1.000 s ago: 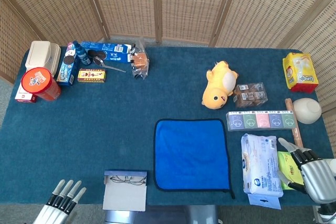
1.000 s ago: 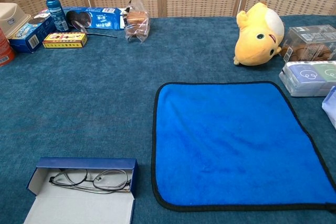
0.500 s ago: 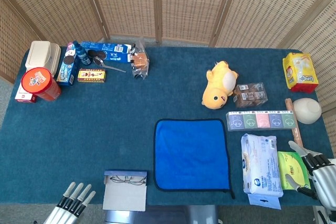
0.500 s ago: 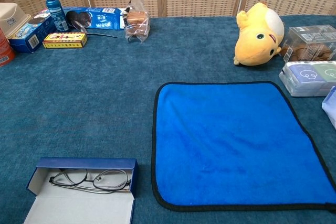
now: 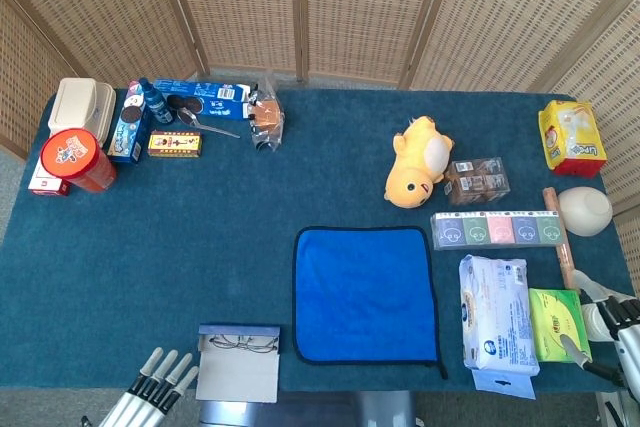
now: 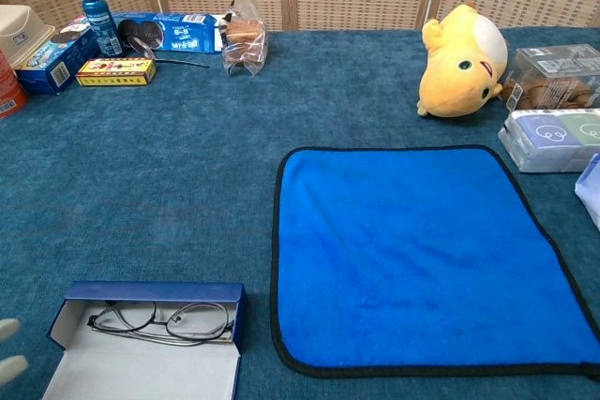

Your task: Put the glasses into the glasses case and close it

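Observation:
The glasses case (image 5: 237, 375) is a blue box with a white lid folded open toward me, at the table's front edge left of centre. The thin-framed glasses (image 5: 242, 342) lie folded inside it; the chest view shows the glasses (image 6: 165, 320) resting in the case (image 6: 150, 291). My left hand (image 5: 158, 387) reaches up from the bottom edge just left of the case, fingers straight and apart, holding nothing. Its pale fingertips (image 6: 7, 330) show at the left edge of the chest view. My right hand (image 5: 612, 325) sits at the far right edge beside a green packet (image 5: 555, 325), fingers spread and empty.
A blue cloth (image 5: 365, 292) lies right of the case. Right of it is a wipes pack (image 5: 495, 312), and beyond the cloth are a yellow plush (image 5: 418, 159) and a row of small boxes (image 5: 495, 229). Snack boxes, a bottle and a red canister (image 5: 72, 159) crowd the back left corner.
My left hand has slid right along the front edge, closer to the case. My right hand has drawn back off the green packet toward the right edge. The glasses and case have not moved.

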Robot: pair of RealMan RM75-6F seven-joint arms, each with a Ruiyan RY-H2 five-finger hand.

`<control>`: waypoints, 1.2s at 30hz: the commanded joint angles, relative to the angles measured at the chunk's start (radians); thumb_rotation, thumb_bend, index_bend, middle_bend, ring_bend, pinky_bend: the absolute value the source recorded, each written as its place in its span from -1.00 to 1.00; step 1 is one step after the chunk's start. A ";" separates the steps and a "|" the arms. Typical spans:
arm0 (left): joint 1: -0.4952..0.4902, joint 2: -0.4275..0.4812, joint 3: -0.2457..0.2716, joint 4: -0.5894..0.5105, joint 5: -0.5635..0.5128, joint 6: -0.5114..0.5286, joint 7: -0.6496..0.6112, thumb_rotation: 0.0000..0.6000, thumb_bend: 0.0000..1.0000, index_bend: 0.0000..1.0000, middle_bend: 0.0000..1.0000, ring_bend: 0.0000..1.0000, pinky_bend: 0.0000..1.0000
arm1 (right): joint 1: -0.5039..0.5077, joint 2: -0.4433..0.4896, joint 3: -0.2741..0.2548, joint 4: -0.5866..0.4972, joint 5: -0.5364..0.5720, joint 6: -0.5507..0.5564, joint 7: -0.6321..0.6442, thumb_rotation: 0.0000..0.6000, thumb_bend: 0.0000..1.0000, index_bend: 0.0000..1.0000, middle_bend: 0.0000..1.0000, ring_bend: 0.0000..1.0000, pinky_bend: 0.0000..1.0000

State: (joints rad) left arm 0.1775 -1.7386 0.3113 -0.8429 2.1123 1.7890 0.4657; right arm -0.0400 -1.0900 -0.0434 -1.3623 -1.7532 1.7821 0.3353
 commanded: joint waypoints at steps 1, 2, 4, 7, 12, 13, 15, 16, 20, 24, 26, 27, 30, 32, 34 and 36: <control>-0.006 -0.009 0.006 -0.004 0.008 -0.014 0.017 0.75 -0.33 -1.00 -1.00 -1.00 -1.00 | -0.025 0.000 -0.010 0.038 0.011 0.016 0.036 0.88 -0.44 -0.79 -0.49 -0.38 -0.27; -0.008 -0.010 0.008 -0.005 0.011 -0.019 0.023 0.75 -0.33 -1.00 -1.00 -1.00 -1.00 | -0.025 -0.001 -0.009 0.047 0.003 0.026 0.046 0.88 -0.43 -0.79 -0.49 -0.38 -0.27; -0.013 -0.012 0.010 -0.007 0.016 -0.025 0.035 0.75 -0.33 -1.00 -1.00 -1.00 -1.00 | -0.024 -0.002 -0.008 0.059 -0.001 0.035 0.061 0.88 -0.43 -0.79 -0.49 -0.38 -0.27; -0.017 -0.015 0.008 -0.013 0.015 -0.035 0.050 0.74 -0.33 -1.00 -1.00 -1.00 -1.00 | -0.028 -0.003 -0.007 0.077 -0.007 0.050 0.083 0.89 -0.44 -0.79 -0.49 -0.38 -0.27; -0.027 -0.021 0.007 -0.024 0.022 -0.047 0.079 0.74 -0.33 -1.00 -1.00 -1.00 -1.00 | -0.033 -0.009 -0.007 0.105 -0.009 0.069 0.115 0.89 -0.43 -0.79 -0.49 -0.38 -0.27; -0.027 -0.023 0.006 -0.027 0.021 -0.050 0.085 0.74 -0.33 -1.00 -1.00 -1.00 -1.00 | -0.035 -0.010 -0.006 0.109 -0.010 0.074 0.121 0.88 -0.43 -0.79 -0.49 -0.38 -0.27; -0.031 -0.029 0.007 -0.032 0.021 -0.061 0.091 0.73 -0.33 -1.00 -1.00 -1.00 -1.00 | -0.041 -0.010 -0.005 0.117 -0.008 0.087 0.137 0.88 -0.43 -0.79 -0.49 -0.37 -0.27; -0.033 -0.031 0.009 -0.033 0.023 -0.069 0.096 0.74 -0.33 -1.00 -1.00 -1.00 -1.00 | -0.043 -0.010 -0.005 0.123 -0.007 0.091 0.145 0.88 -0.43 -0.79 -0.49 -0.37 -0.27; -0.040 -0.033 0.006 -0.040 0.019 -0.082 0.111 0.75 -0.33 -1.00 -1.00 -1.00 -1.00 | -0.046 -0.015 -0.003 0.136 -0.007 0.101 0.159 0.87 -0.43 -0.79 -0.49 -0.38 -0.27; -0.048 -0.034 0.006 -0.050 0.017 -0.098 0.121 0.73 -0.33 -1.00 -1.00 -1.00 -1.00 | -0.050 -0.020 -0.001 0.147 -0.005 0.108 0.172 0.86 -0.43 -0.79 -0.49 -0.38 -0.27; -0.052 -0.036 0.004 -0.053 0.017 -0.099 0.127 0.73 -0.33 -1.00 -1.00 -1.00 -1.00 | -0.051 -0.022 -0.001 0.152 -0.002 0.108 0.178 0.86 -0.43 -0.79 -0.49 -0.38 -0.27; -0.054 -0.036 0.003 -0.054 0.017 -0.100 0.128 0.73 -0.33 -1.00 -1.00 -1.00 -1.00 | -0.051 -0.022 0.000 0.154 -0.002 0.109 0.180 0.86 -0.43 -0.79 -0.49 -0.38 -0.27; -0.060 -0.040 0.002 -0.056 0.016 -0.108 0.133 0.73 -0.33 -1.00 -1.00 -1.00 -1.00 | -0.054 -0.023 0.001 0.161 0.000 0.113 0.188 0.86 -0.43 -0.79 -0.49 -0.38 -0.27; -0.063 -0.042 0.002 -0.059 0.016 -0.112 0.137 0.74 -0.33 -1.00 -1.00 -1.00 -1.00 | -0.055 -0.024 0.002 0.165 0.003 0.115 0.191 0.86 -0.43 -0.79 -0.49 -0.38 -0.27; -0.069 -0.044 0.002 -0.060 0.020 -0.113 0.142 0.74 -0.33 -1.00 -1.00 -1.00 -1.00 | -0.058 -0.024 0.003 0.171 0.007 0.115 0.195 0.86 -0.43 -0.79 -0.49 -0.38 -0.27; -0.072 -0.045 0.001 -0.060 0.023 -0.108 0.143 0.77 -0.33 -1.00 -1.00 -1.00 -1.00 | -0.061 -0.023 0.001 0.176 0.009 0.117 0.202 0.86 -0.43 -0.79 -0.49 -0.38 -0.27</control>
State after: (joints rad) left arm 0.1061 -1.7830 0.3124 -0.9030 2.1349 1.6803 0.6088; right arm -0.0997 -1.1132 -0.0413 -1.1887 -1.7453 1.8997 0.5344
